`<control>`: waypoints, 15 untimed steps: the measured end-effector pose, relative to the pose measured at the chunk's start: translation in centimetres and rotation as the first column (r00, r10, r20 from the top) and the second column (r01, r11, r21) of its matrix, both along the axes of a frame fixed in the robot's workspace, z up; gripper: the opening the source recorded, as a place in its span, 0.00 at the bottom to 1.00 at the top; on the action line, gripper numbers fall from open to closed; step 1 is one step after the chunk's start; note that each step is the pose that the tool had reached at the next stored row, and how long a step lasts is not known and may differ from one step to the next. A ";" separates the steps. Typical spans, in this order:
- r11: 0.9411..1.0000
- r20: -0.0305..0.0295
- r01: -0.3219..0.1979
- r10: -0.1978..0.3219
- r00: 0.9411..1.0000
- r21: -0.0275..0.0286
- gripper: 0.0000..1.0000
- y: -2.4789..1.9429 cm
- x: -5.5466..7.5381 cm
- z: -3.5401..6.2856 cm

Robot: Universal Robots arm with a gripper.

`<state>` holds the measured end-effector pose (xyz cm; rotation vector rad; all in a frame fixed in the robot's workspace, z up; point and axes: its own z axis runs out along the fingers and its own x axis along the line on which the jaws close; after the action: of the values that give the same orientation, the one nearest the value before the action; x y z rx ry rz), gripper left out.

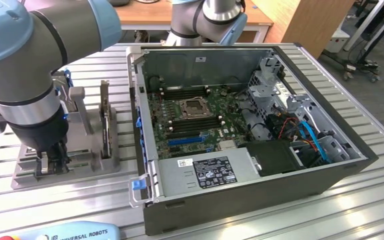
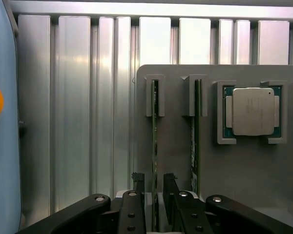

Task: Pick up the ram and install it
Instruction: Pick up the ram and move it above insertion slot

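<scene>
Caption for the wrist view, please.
Open tool straddles the ram, standing on edge in a grey holder beside a second stick and a processor.

The ram (image 2: 155,146), a thin green stick, stands on edge in a grey holder's (image 2: 176,141) slot; a second ram (image 2: 195,141) stands parallel, just beside it.

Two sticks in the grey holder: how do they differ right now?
The ram stands between the gripper's open fingers, with a gap on either side; the second stick stands free, nearer the processor. The second stick shows some pale label on its face; the ram shows its thin edge. Both stand on edge in slots of the holder.
</scene>
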<state>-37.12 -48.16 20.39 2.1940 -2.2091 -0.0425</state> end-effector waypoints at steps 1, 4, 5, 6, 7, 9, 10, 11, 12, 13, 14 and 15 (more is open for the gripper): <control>1.000 0.000 0.000 0.000 1.000 0.000 0.29 0.00 0.1 -0.01; 1.000 0.000 0.000 0.000 1.000 0.001 0.29 0.01 0.3 -0.03; 1.000 0.000 0.000 0.000 1.000 0.001 0.29 0.01 0.3 -0.06; 1.000 0.000 0.000 0.000 1.000 0.001 0.29 0.01 0.3 -0.13; 1.000 0.000 0.000 0.000 1.000 0.001 0.29 0.01 0.3 -0.14; 1.000 0.000 0.000 0.000 1.000 0.001 0.29 0.00 0.3 -0.14; 1.000 0.000 0.000 0.000 1.000 0.001 0.29 0.00 0.3 -0.15; 1.000 0.000 0.000 0.000 1.000 0.001 0.29 0.01 0.3 -0.15; 1.000 0.000 0.000 0.000 1.000 0.001 0.29 0.01 0.3 -0.15; 1.000 0.000 0.000 0.000 1.000 0.001 0.29 0.01 0.3 -0.15; 1.000 0.000 0.000 0.000 1.000 0.001 0.29 0.01 0.3 -0.15; 1.000 0.000 0.000 0.000 1.000 0.001 0.29 0.01 0.3 -0.15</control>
<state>-36.85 -48.15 20.24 2.1945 -2.2100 -0.0440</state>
